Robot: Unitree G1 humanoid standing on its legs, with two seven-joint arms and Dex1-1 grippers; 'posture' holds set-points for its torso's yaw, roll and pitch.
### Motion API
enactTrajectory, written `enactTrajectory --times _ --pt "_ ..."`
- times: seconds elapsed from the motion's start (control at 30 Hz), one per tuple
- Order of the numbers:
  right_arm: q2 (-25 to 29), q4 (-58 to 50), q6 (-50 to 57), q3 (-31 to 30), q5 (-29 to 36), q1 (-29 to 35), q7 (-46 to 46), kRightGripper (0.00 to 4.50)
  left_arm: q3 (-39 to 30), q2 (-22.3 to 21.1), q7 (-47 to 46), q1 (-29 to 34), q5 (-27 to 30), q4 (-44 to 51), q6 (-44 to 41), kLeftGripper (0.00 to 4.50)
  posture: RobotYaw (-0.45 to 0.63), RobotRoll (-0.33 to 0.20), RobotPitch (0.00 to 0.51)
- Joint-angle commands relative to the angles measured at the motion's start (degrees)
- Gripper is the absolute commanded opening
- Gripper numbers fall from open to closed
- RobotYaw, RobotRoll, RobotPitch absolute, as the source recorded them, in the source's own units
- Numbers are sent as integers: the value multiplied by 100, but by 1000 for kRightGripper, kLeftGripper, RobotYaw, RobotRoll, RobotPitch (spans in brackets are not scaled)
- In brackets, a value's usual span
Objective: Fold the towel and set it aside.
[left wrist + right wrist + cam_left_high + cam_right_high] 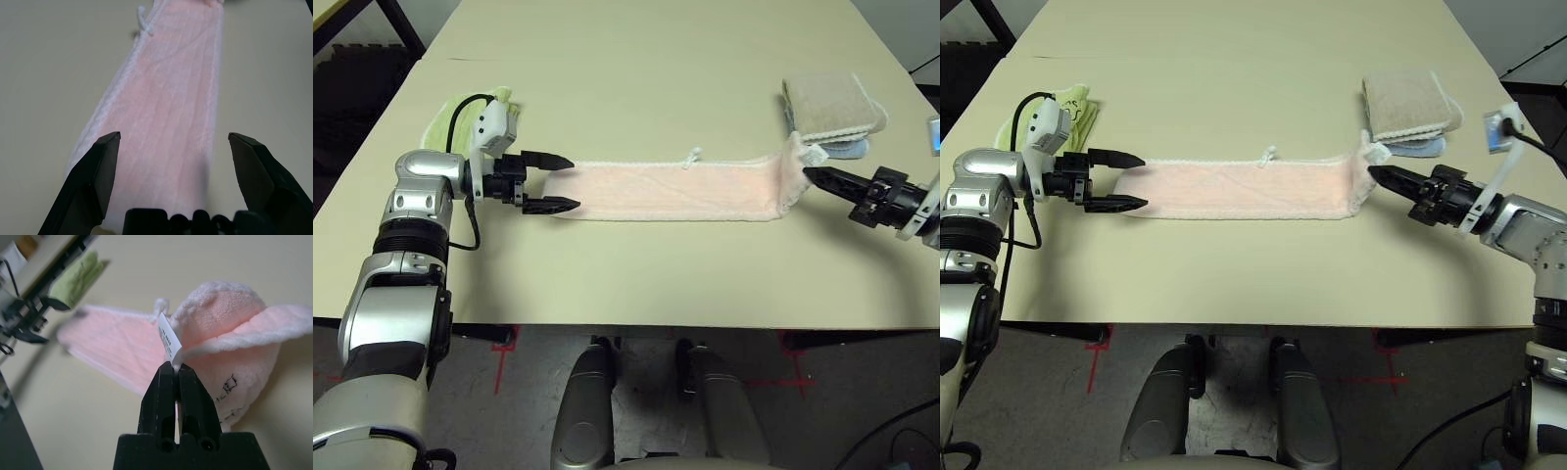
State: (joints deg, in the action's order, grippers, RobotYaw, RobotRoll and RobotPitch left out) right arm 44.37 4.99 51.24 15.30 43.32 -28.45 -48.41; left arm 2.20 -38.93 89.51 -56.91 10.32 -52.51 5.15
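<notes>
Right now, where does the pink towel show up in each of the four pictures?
Left eye view: towel, a long strip across the table's middle.
Right eye view: towel, same strip.
Left wrist view: towel running away between the open fingers.
Right wrist view: towel, pinched.
Shared landmark: its small white loop.

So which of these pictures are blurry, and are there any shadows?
Right wrist view: the shut right gripper and the towel edge it pinches are crisp, the far end soft. Left wrist view: the open left gripper looks slightly soft. Left eye view: soft shadows under the left gripper on the table.
</notes>
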Motion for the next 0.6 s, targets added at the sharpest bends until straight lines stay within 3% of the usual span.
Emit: enactTrajectory --times 0.03,0.6 --pt "-119 -373 -14 -408 -249 -62 124 34 -2 23 19 -78 -70 -61 20 4500 41 0 210" --pt "-1059 -1047 837 -1636 -613 -816 901 34 2 6 54 -36 -83 38 -75 4500 62 0 215"
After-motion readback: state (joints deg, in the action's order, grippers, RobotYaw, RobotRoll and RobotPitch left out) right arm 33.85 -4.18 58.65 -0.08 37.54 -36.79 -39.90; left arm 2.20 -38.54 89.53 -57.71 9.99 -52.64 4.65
